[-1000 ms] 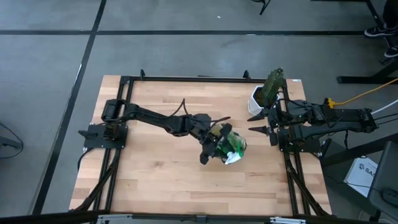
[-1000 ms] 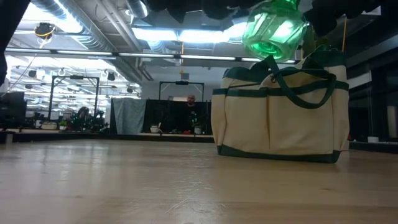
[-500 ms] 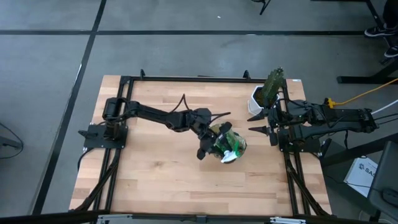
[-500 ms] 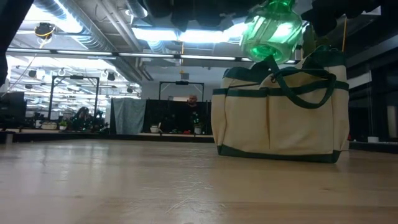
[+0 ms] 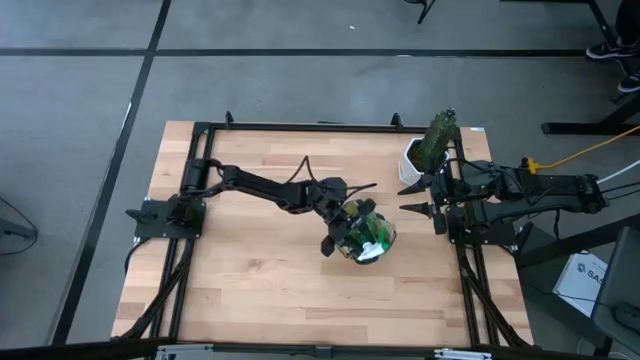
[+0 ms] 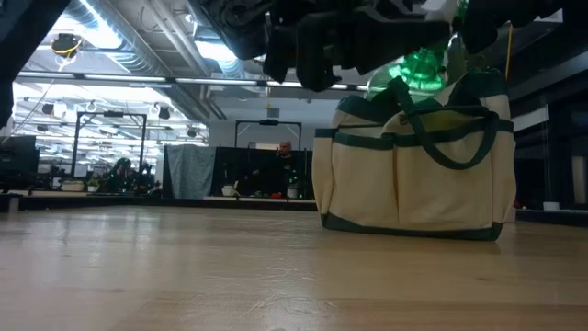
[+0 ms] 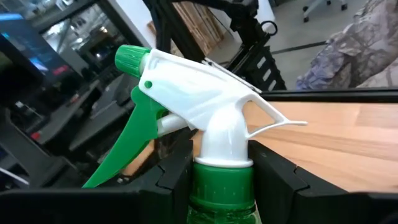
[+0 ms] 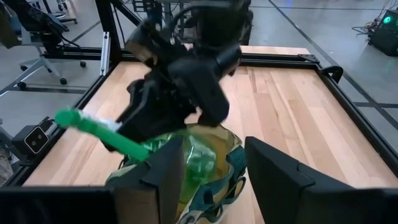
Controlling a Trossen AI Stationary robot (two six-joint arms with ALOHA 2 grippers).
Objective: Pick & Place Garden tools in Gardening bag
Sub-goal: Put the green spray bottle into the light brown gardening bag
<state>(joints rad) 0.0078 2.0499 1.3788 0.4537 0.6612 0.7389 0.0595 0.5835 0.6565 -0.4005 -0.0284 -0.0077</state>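
Note:
The beige gardening bag with dark green trim (image 6: 413, 175) stands on the table right of centre; it also shows in the high view (image 5: 388, 240). My left gripper (image 5: 350, 228) is over the bag's open top, shut on the green spray bottle (image 5: 368, 236) with its white trigger head (image 7: 205, 99). In the low view the bottle's green body (image 6: 423, 69) shows at the bag's rim, behind a handle. My right gripper (image 5: 415, 197) waits open at the table's right edge. No other tools show. My left gripper pinches the spray bottle's green collar (image 7: 221, 186), just under the white trigger head, between its two fingers (image 7: 171, 180), which lie across the neck. The bottle hangs tilted, clear of the table, its body down at the bag's open top. Whether it touches the bag I cannot tell.
A white pot with a green plant (image 5: 428, 148) stands at the far right corner, close to my right arm. The bare wooden tabletop (image 5: 250, 280) stretches left of and in front of the bag.
My left gripper has gone a little toward the table's right edge and down over the bag, still shut on the spray bottle. The bottle, which hung above the bag's rim with its base showing in the low view, now sits lower at the bag's opening.

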